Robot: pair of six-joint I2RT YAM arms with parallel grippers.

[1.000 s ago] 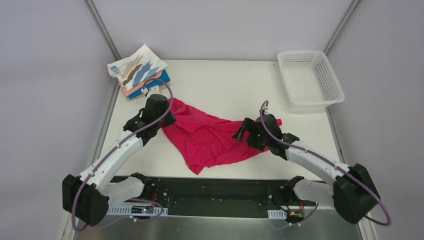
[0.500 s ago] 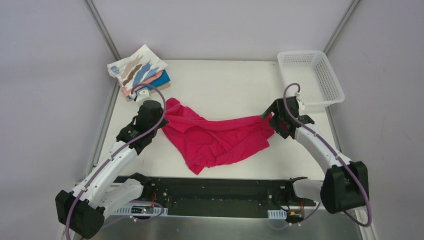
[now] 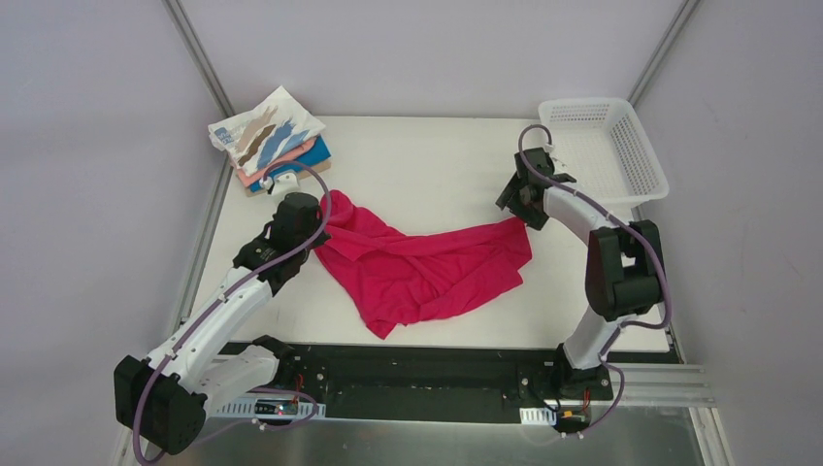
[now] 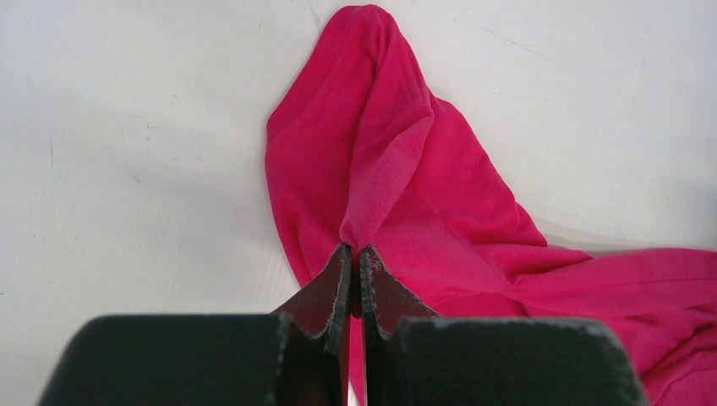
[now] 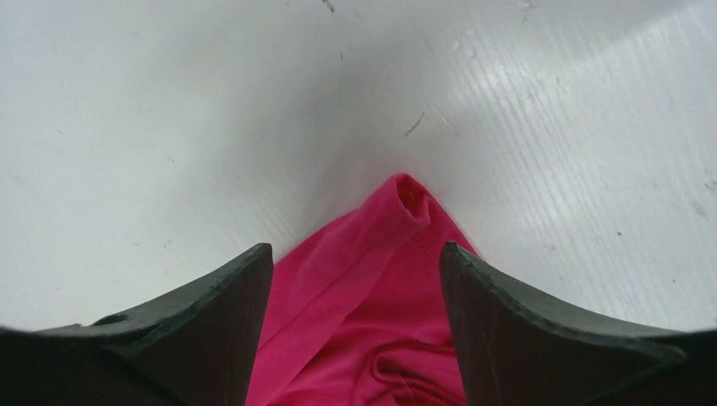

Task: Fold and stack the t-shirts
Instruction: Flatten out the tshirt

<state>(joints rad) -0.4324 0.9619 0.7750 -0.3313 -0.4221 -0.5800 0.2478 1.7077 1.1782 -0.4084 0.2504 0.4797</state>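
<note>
Pinching crumpled crimson-pink cloth t-shirt (image 3: 427, 267) with left gripper (image 4: 353, 251), spread open at right gripper (image 5: 355, 249); could drag lopsided and bunch if tugged now.

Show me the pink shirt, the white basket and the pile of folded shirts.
pink shirt (image 3: 427, 272), top view, middle of the crumpled cloth.
white basket (image 3: 607, 150), top view, bare mesh floor.
pile of folded shirts (image 3: 267, 134), top view, streaked top shirt.
</note>
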